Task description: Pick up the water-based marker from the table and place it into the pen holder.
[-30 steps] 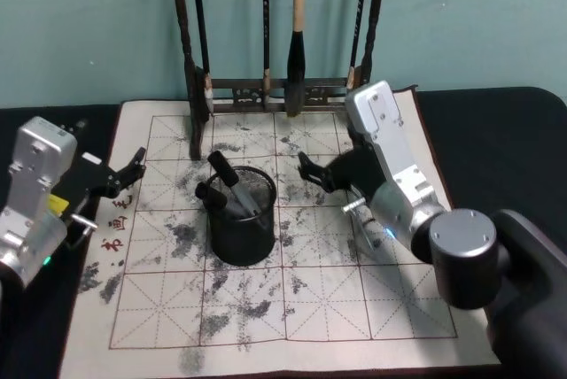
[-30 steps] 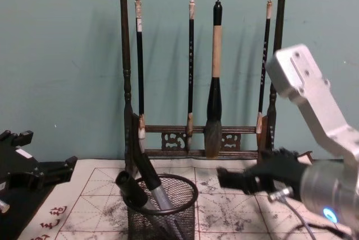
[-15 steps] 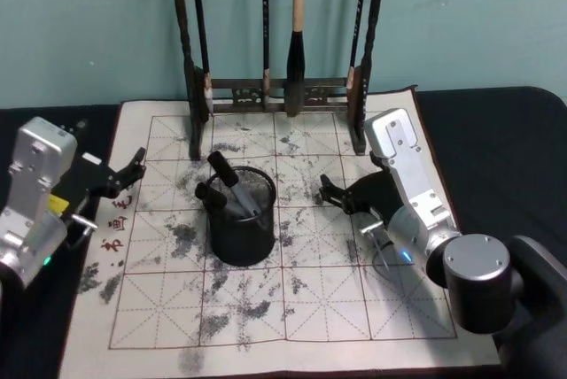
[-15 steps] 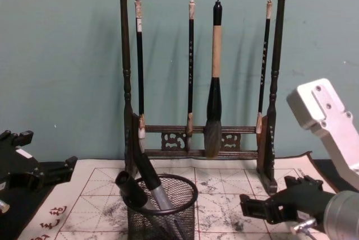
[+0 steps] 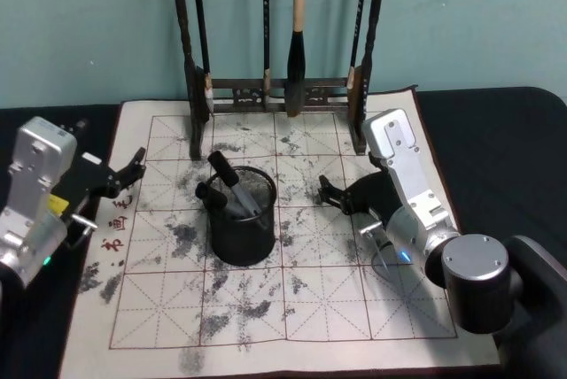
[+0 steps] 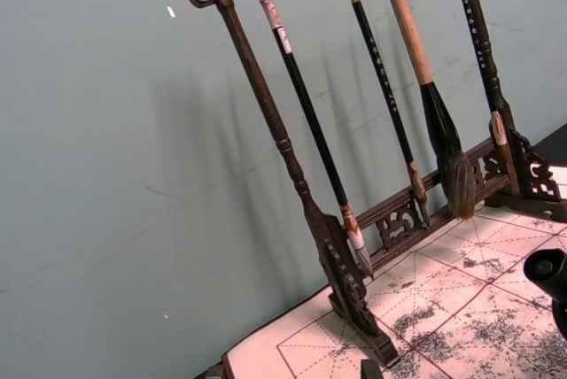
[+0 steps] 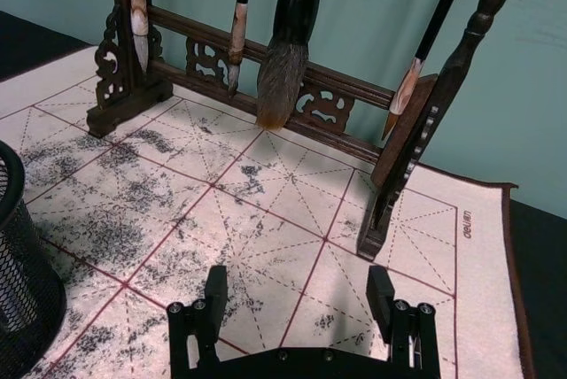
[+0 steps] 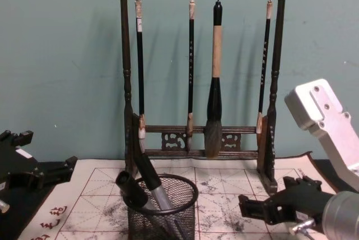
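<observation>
The pen holder (image 5: 240,217) is standing on the mat (image 5: 337,299), a little left of the middle. It is a round black mesh cup with a solid rim. Two pens are sitting inside it. The marker (image 5: 227,180) is leaning to the far left, with a black cap poking up over the rim and a grey body going down into the cup. A fat black pen (image 5: 211,194) is leaning beside it on the left, touching it.

The mat is white with a red grid and grey ink smudges, and it is lying on a black worktop (image 5: 496,140).

The right gripper (image 5: 332,191) is hovering low over the mat, right of the cup and apart from it. Its fingers are spread wide open and are holding nothing. In the right wrist view both fingers (image 7: 215,286) are pointing at the far end of the mat.

The left gripper (image 5: 131,169) is hanging over the left edge of the mat. Its fingers are wide open and are holding nothing.

A tall wooden rack (image 5: 190,60) is standing at the far end of the mat, with four brushes (image 8: 213,83) hanging from it.
</observation>
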